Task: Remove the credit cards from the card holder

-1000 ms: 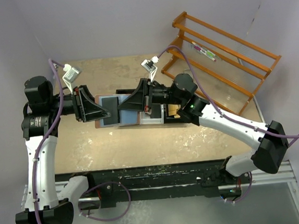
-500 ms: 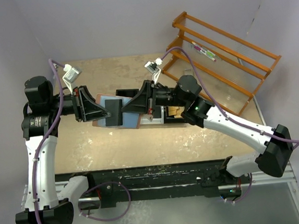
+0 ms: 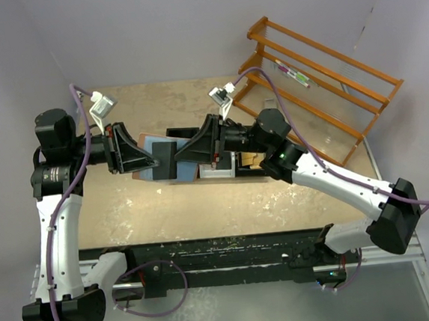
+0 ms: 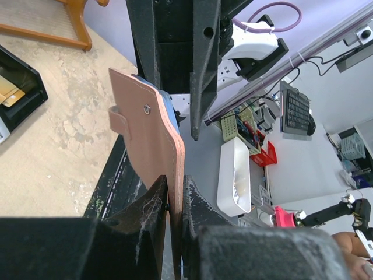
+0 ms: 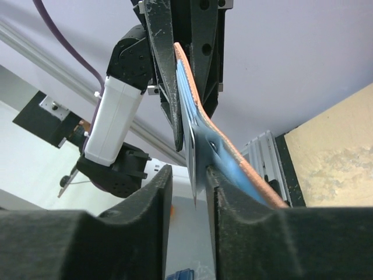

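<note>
Arms reach inward, tips meeting; left pincer [image 3: 155, 163] clamped, right pincer [image 3: 178, 158] opening.

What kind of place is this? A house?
Likely a robot lab, not a house: a left arm and right arm bolted to a table, plus a keyboard and red bin nearby.

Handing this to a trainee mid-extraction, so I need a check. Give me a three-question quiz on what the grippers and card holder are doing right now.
1. True or false: the left gripper is shut on the card holder's edge.
2. What sits between the right gripper's fingers? A) a pen B) the edge of the blue-lined holder's black insert C) nothing
3. Fill in: the wooden rack stands at the table's far ____ corner.
Key: 1 true; 2 B; 3 right.
</note>
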Controlling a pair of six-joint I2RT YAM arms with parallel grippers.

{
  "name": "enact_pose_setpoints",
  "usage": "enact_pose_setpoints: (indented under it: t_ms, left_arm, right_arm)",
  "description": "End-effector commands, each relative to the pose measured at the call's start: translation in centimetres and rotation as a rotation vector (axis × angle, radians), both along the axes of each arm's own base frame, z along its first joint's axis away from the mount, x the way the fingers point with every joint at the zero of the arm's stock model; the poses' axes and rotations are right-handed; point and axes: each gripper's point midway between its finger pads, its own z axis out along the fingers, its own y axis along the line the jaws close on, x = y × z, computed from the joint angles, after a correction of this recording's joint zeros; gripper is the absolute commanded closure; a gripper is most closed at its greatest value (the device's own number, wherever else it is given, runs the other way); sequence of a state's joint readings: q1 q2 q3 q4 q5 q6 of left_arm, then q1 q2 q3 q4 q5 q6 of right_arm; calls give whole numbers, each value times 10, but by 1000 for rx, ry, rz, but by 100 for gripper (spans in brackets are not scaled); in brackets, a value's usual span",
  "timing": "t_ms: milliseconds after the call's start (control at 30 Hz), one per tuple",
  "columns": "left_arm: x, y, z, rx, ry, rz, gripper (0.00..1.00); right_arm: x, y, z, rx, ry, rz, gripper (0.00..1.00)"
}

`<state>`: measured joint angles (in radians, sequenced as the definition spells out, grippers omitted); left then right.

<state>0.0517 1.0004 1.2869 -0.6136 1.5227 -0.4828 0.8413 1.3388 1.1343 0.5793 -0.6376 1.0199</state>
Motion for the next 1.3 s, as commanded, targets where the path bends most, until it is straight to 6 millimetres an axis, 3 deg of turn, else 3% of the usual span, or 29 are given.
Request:
enact_pose_setpoints:
  t_ms: [0, 167, 433, 567, 967, 1267]
  left_arm:
    - [-14, 0, 17, -12, -72, -58, 91]
    - [-12, 0, 17, -10, -70, -47, 92]
    - [-10, -1, 17, -8, -72, -42, 92]
    - [-9, 0, 19, -8, -73, -41, 92]
    - [-12, 0, 21, -9, -84, -48, 92]
    - [5, 0, 10, 35, -204, 28, 96]
  right_arm:
    - [9, 2, 13, 59, -22, -33, 62]
    - [10, 10, 13, 54, -18, -22, 63]
    - [8, 11, 7, 26, -5, -5, 88]
    - [5, 0, 8, 26, -9, -5, 98]
    - [22, -57, -9, -30, 0, -129, 100]
    - [81, -124, -78, -271, 109, -403, 100]
